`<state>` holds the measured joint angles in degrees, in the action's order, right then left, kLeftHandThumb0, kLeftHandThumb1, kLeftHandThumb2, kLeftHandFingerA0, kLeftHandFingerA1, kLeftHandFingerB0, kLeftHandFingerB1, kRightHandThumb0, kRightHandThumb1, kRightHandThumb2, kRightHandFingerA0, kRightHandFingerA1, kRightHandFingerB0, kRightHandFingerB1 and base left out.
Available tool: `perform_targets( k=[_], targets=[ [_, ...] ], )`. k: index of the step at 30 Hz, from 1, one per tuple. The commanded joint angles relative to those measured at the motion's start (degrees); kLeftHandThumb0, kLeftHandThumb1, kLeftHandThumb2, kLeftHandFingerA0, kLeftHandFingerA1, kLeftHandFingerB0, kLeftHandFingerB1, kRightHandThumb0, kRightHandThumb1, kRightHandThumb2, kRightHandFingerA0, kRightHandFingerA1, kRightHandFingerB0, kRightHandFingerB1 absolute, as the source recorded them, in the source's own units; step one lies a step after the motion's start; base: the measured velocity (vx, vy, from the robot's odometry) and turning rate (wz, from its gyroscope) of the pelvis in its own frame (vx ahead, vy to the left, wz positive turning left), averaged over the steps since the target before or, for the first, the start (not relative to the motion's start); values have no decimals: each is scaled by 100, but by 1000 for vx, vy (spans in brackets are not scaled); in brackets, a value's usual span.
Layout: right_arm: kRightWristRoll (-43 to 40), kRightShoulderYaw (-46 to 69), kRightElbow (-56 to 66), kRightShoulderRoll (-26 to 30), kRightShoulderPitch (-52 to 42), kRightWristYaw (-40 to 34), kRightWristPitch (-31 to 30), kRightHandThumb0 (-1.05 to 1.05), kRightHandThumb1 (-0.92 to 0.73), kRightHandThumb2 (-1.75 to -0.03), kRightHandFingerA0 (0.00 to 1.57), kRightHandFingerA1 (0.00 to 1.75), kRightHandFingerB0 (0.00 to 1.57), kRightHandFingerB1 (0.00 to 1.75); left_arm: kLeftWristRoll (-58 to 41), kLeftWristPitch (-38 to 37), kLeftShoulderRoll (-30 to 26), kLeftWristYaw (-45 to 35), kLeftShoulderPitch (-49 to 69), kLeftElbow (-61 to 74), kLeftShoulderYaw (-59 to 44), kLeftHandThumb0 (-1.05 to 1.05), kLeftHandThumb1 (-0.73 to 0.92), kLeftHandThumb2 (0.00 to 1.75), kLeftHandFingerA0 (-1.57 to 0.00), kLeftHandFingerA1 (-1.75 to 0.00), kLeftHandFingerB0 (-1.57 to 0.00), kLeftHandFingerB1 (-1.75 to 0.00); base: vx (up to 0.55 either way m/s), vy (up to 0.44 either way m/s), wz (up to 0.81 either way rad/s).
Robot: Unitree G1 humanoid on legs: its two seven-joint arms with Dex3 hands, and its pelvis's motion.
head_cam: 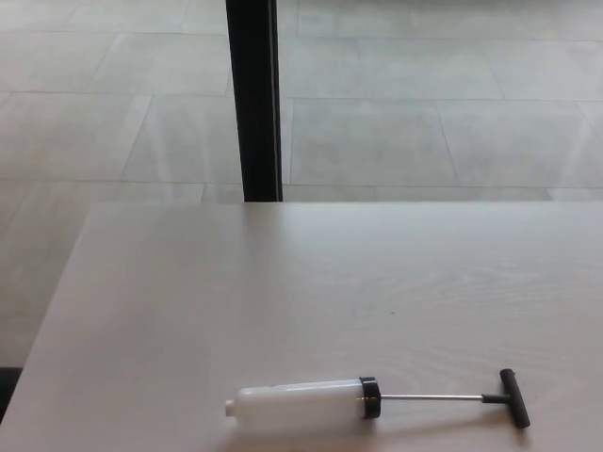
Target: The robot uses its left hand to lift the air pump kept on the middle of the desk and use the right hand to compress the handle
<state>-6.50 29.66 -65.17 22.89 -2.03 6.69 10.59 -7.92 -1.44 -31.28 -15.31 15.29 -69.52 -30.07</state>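
The air pump [301, 403] has a milky white barrel, a black collar, a thin silver rod [429, 398] and a black T-shaped handle [513, 397]. The bench [311, 292] is pale off-white with a faint wood grain. The floor [424, 104] shows light grey tiles with thin darker joints. The post [254, 99] is black.

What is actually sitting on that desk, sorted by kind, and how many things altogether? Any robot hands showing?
Air pump (white barrel, black cap, metal rod drawn out, black T-handle), lying on its side near the front edge of the desk: 1
Robot hands in view: 0
Total things on the desk: 1
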Motion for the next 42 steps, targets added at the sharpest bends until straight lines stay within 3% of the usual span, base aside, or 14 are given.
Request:
perform_targets(
  k=[1, 3, 4, 7, 8, 9, 27, 29, 32, 34, 35, 37, 38, 42],
  targets=[
    [-1122, 914, -50, 325, 188, 313, -176, -71, -86, -66, 29, 56, 17, 31, -859, -202, -175, -526, 7, -69, -729, -66, 58, 92, -46, -62, -22, -49, 0, 0, 0],
    [-1469, 1398, -101, 522, 358, 208, -497, -75, -70, -107, 14, 59, 2, 31, -951, -192, -273, -481, -8, -29, -936, -67, 77, 63, -43, -48, -17, -31, 0, 0, 0],
    [-1710, 1737, -151, 735, 489, 73, -712, -79, -71, -103, 10, 58, 5, 26, -1209, 24, -444, -253, -94, -63, -1286, -68, 62, 92, -33, -59, -12, -45, 0, 0, 0],
    [-1733, 1956, -199, 936, 587, -39, -838, -75, -91, -67, 10, 53, 3, 25, -1312, 118, -595, -235, -160, -65, -1535, -70, 63, 93, -30, -59, -9, -44, 0, 0, 0],
    [-1764, 2056, -223, 1031, 645, -99, -842, -77, -70, -109, 9, 57, 0, 23, -1334, 95, -646, -204, -195, -28, -1608, -70, 64, 96, -29, -58, -9, -45, 0, 0, 0],
    [-1771, 2166, -168, 1240, 758, -172, -774, -77, -91, -66, 10, 55, 6, 26, -1393, 11, -783, -73, -396, 28, -1749, -63, 83, 64, -42, -54, -33, -40, 0, 0, 0],
    [-1056, 896, 2726, 884, 2095, 251, 67, -89, -92, -66, 24, 105, 9, 75, -5, -825, -113, 466, -2303, 4660, 130, -78, 89, 66, -47, -49, -41, -41, 0, 0, 0],
    [-969, 506, 3023, 752, 2116, 554, 170, -105, -72, -101, 33, 94, 21, 79, 116, -375, 102, 538, -2491, 5565, 589, -74, 85, 65, -44, -50, -41, -41, 0, 0, 0],
    [-1018, 166, 3668, 531, 1990, 811, 185, -105, -92, -70, 29, 109, 10, 87, 463, -98, 326, 573, -2672, 6410, 1216, -67, 83, 64, -40, -48, -38, -41, 0, 0, 0],
    [-899, -70, 4035, 370, 1869, 708, 142, -105, -92, -69, 38, 101, 13, 82, 478, -19, 599, 551, -2694, 6776, 1538, -71, 66, 104, -29, -56, -36, -56, 0, 0, 0],
    [-823, -199, 4224, 286, 1810, 638, 93, -105, -73, -116, 44, 89, 23, 73, 651, -1, 718, 593, -2592, 6987, 1741, -64, 78, 64, -36, -49, -45, -44, 0, 0, 0],
    [-899, -363, 4586, 61, 1606, 615, -123, -96, -67, -112, 49, 85, 24, 68, 1014, 29, 955, 611, -2428, 7251, 2224, -71, 78, 62, -41, -53, -44, -45, 0, 0, 0],
    [-789, -504, 4665, -20, 1504, 578, -140, -100, -91, -68, 43, 88, 22, 68, 1168, -2, 1068, 517, -2275, 7405, 2545, -68, 77, 63, -39, -53, -41, -45, 0, 0, 0],
    [-678, -761, 4799, -153, 1328, 559, -218, -99, -89, -67, 43, 84, 23, 63, 1614, -148, 1207, 375, -2048, 7442, 3199, -75, 76, 63, -41, -50, -41, -43, 0, 0, 0]
  ],
)
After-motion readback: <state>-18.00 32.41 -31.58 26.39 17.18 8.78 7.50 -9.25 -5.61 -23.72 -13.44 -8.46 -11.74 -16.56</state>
